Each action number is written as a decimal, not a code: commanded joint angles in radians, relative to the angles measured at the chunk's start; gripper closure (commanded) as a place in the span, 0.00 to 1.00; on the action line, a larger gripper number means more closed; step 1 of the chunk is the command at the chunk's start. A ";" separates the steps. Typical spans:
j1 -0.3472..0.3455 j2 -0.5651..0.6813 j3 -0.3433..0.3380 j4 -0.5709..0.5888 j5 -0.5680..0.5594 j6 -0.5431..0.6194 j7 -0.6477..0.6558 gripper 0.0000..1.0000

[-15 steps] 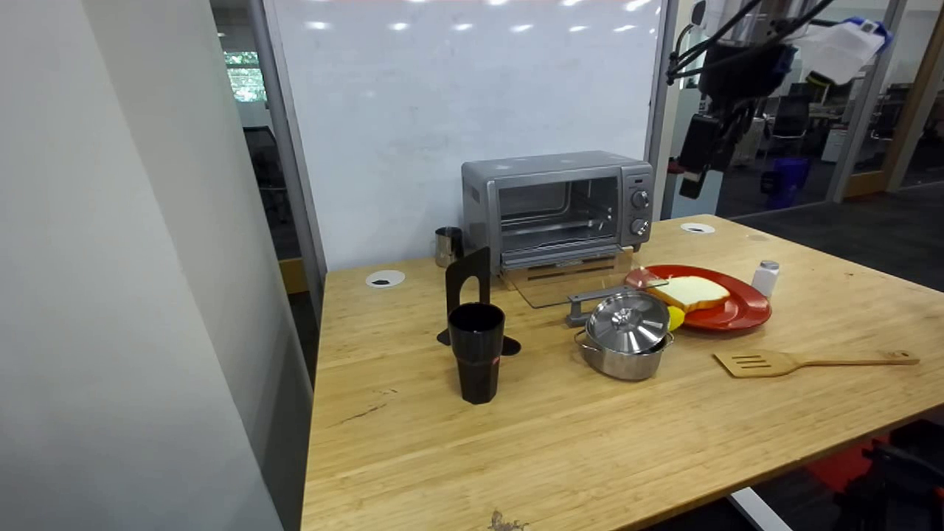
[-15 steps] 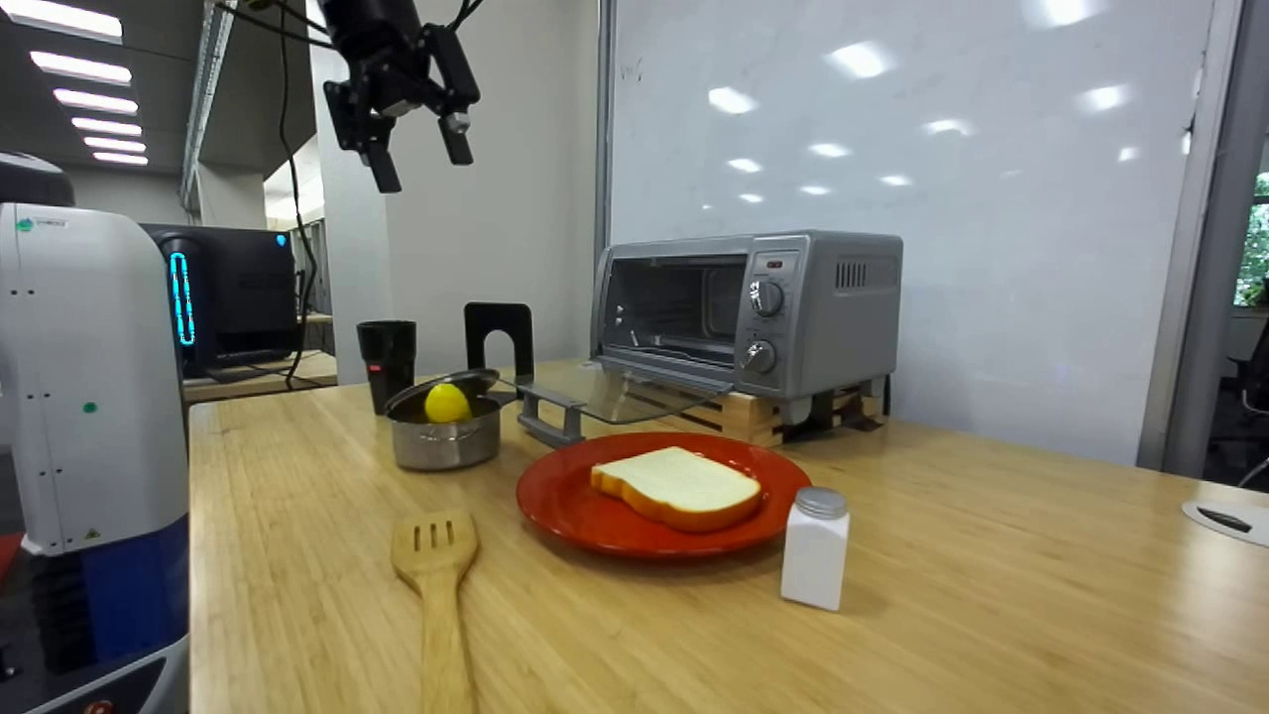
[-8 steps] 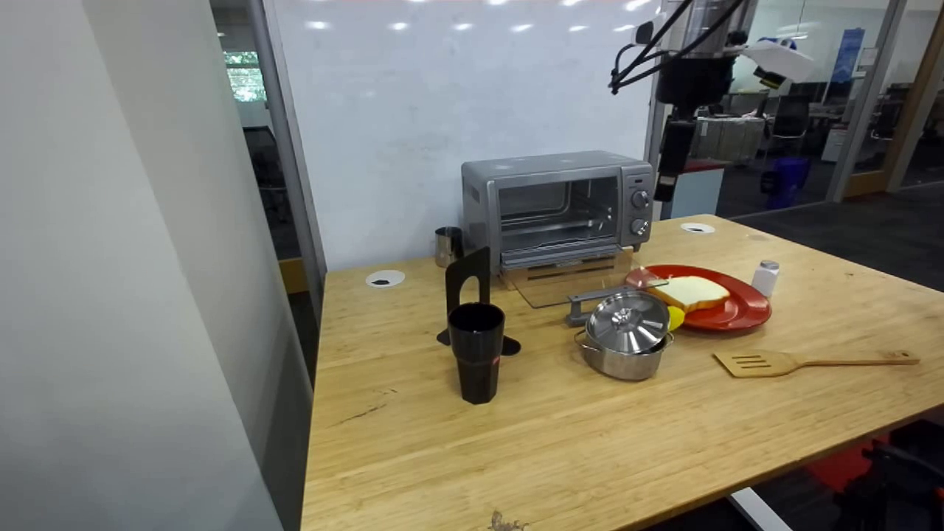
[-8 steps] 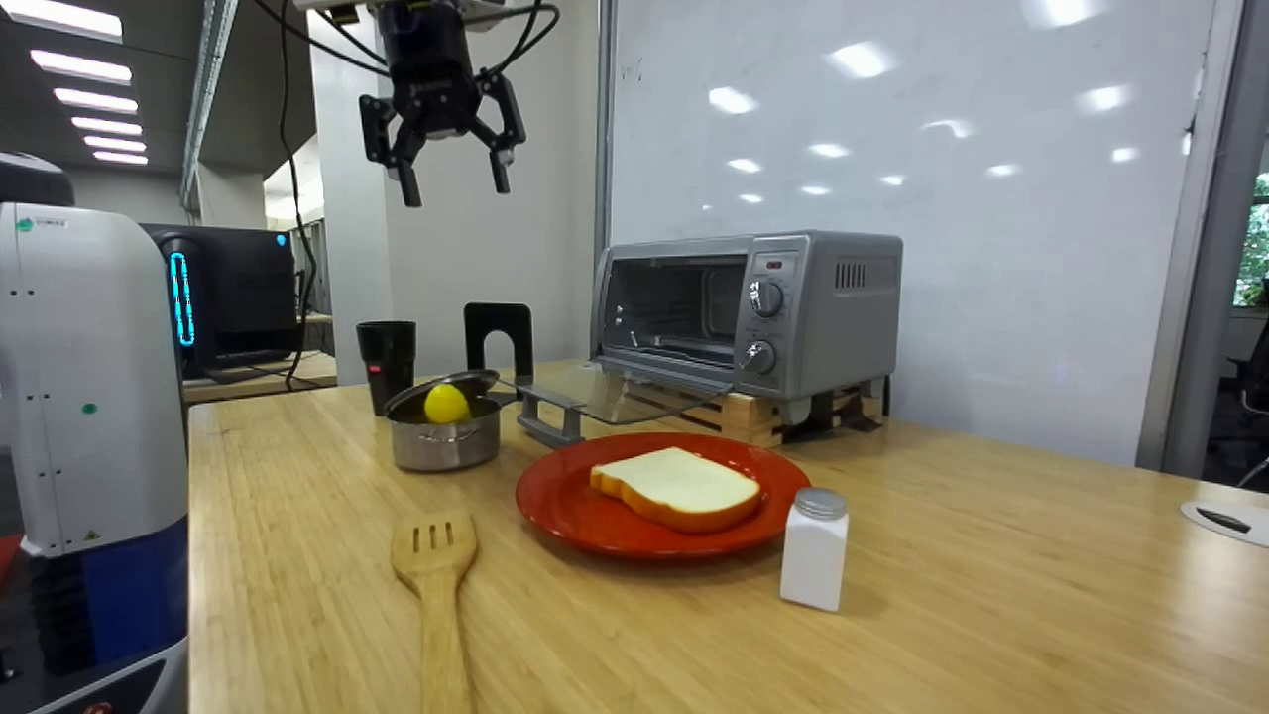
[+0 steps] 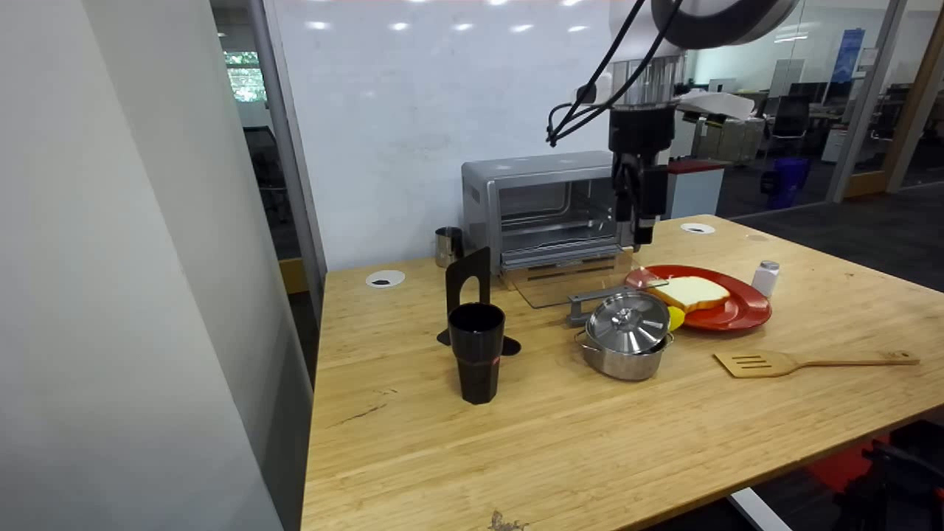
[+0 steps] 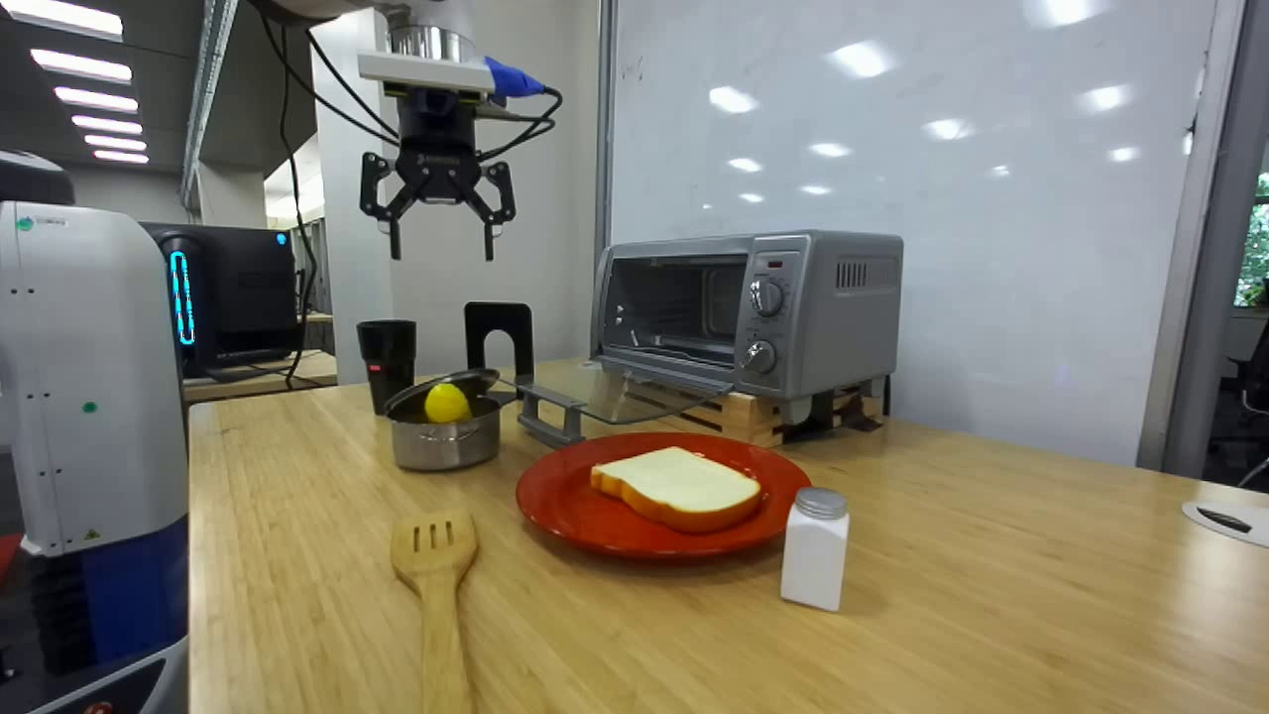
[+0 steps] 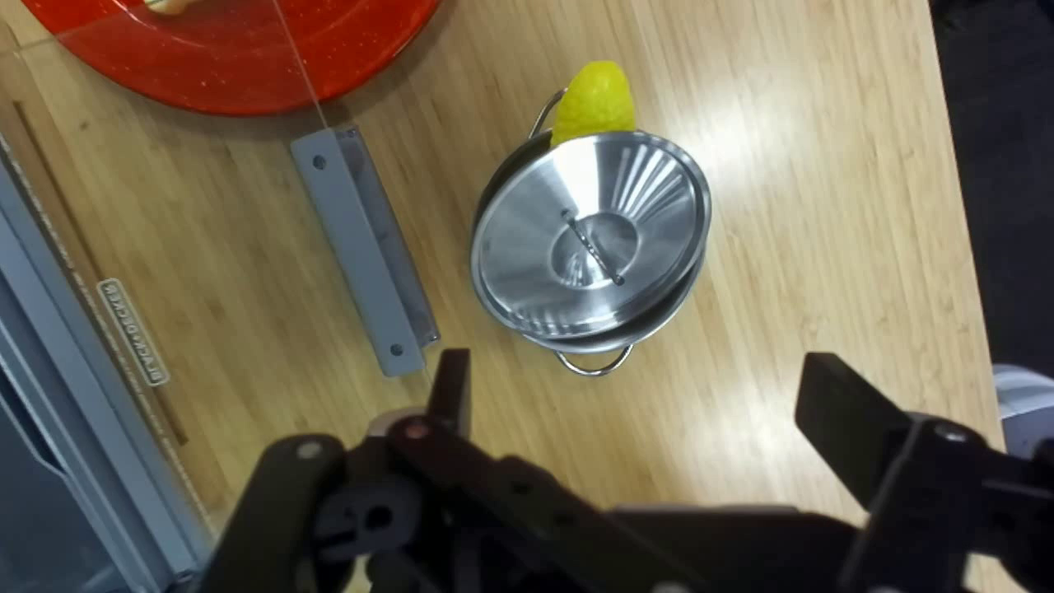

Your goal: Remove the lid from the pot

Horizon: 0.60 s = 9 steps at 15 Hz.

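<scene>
The shiny silver lid (image 5: 628, 322) lies tilted on the small steel pot (image 5: 625, 365). In the wrist view the lid (image 7: 527, 280) shows its thin bar handle, and the pot (image 7: 598, 346) shows a gap at the rim and side loops. A yellow lemon-like thing (image 7: 597, 99) sticks out from under the lid; it also shows in an exterior view (image 6: 447, 404) at the pot's opening. My gripper (image 6: 442, 254) points straight down, open and empty, well above the pot. In the wrist view the gripper (image 7: 641, 387) has its fingers wide apart, below the pot.
A toaster oven (image 5: 483, 221) has its glass door down, its door handle (image 7: 362, 247) close beside the pot. A red plate (image 6: 555, 516) with bread (image 6: 679, 486), a white shaker (image 6: 815, 555), a wooden spatula (image 6: 436, 555), a black cup (image 5: 478, 361) and a black stand (image 5: 451, 287) are around.
My gripper has come down and moved over toward the pot, turning from tilted to pointing straight down. It stays open. The lid and pot have not moved.
</scene>
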 commanded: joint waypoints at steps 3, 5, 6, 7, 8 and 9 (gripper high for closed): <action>-0.005 0.143 0.038 0.106 -0.026 -0.158 -0.189 0.00; -0.002 0.186 0.053 0.138 -0.064 -0.224 -0.227 0.00; 0.002 0.209 0.062 0.152 -0.090 -0.253 -0.235 0.00; 0.005 0.229 0.071 0.169 -0.117 -0.287 -0.249 0.00; 0.009 0.250 0.079 0.184 -0.151 -0.318 -0.255 0.00; 0.012 0.269 0.086 0.199 -0.184 -0.349 -0.266 0.00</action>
